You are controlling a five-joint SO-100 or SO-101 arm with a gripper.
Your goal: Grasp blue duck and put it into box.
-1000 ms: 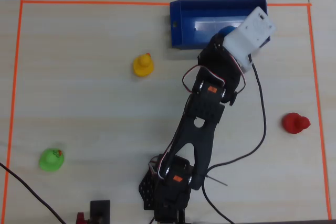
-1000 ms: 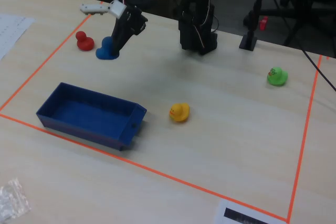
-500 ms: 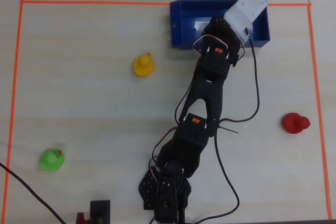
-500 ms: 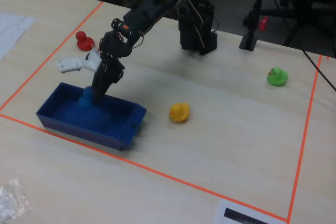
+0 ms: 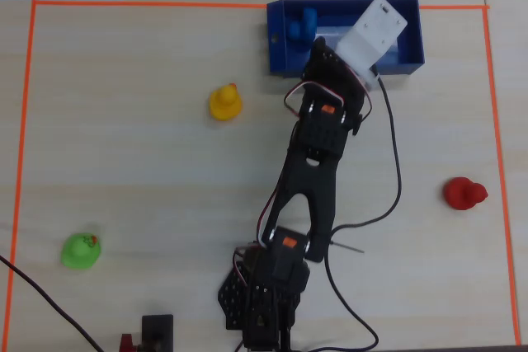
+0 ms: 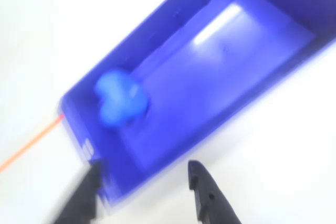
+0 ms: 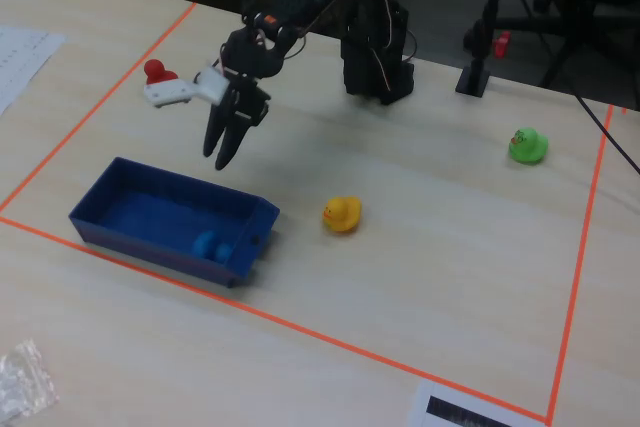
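The blue duck (image 5: 304, 26) lies inside the dark-blue box (image 5: 280, 59), at its left end in the overhead view. In the wrist view the duck (image 6: 121, 98) rests on the floor of the box (image 6: 173, 150) near a corner, slightly blurred. In the fixed view the duck (image 7: 212, 244) sits at the right end of the box (image 7: 150, 242). My gripper (image 7: 218, 159) hangs above the box's far side, pointing down, clear of the duck. In the wrist view the gripper (image 6: 144, 171) has its jaws apart with nothing between them.
A yellow duck (image 5: 224, 102) stands left of the arm, a green duck (image 5: 81, 251) at the lower left and a red duck (image 5: 464, 194) at the right. Orange tape (image 5: 25, 121) marks the work area. A cable (image 5: 392, 162) trails beside the arm.
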